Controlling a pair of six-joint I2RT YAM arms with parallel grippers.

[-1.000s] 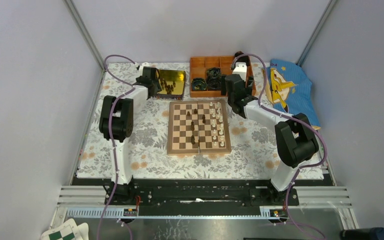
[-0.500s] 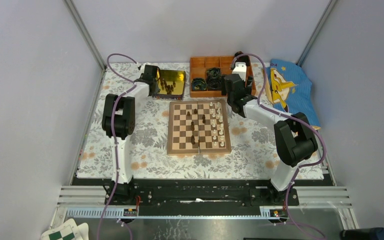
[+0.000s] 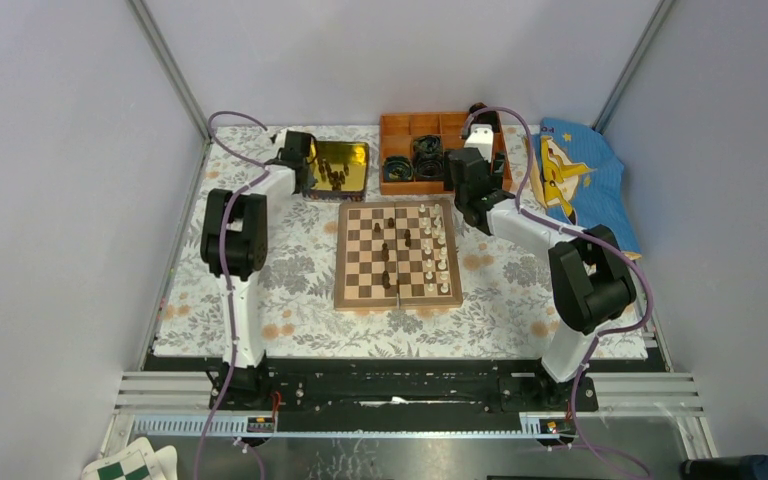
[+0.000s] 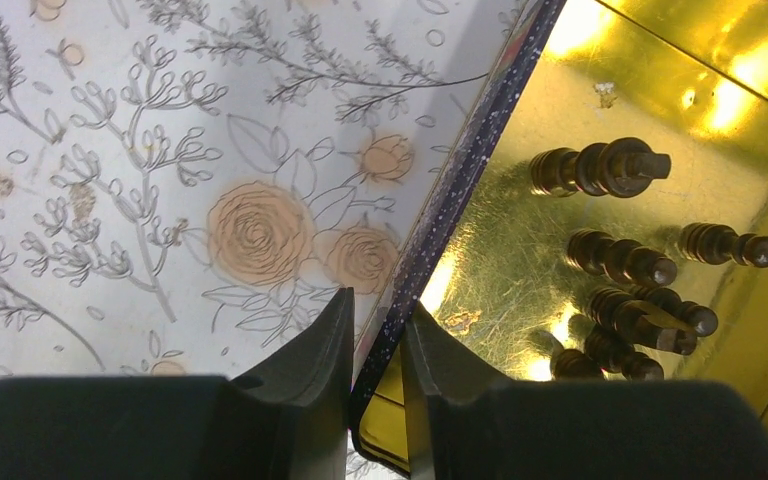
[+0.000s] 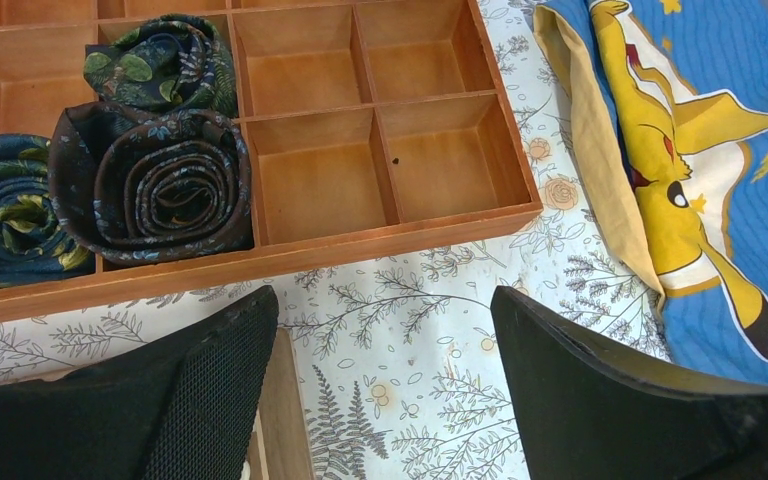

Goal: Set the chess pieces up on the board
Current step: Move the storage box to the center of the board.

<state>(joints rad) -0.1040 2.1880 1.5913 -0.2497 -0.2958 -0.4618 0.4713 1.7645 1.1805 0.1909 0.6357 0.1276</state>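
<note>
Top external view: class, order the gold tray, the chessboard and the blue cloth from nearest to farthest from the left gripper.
1. gold tray, far left, its rim between the fingers of the left gripper.
2. chessboard, in the centre.
3. blue cloth, far right.

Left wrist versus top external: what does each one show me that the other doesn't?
Left wrist only: the left jaws clamped on the gold tray's rim, its dark chess pieces seen singly. Top external only: the board, cream pieces standing on it, the orange box, the right arm. Shared: the tray, its dark pieces, the floral cloth.
</note>
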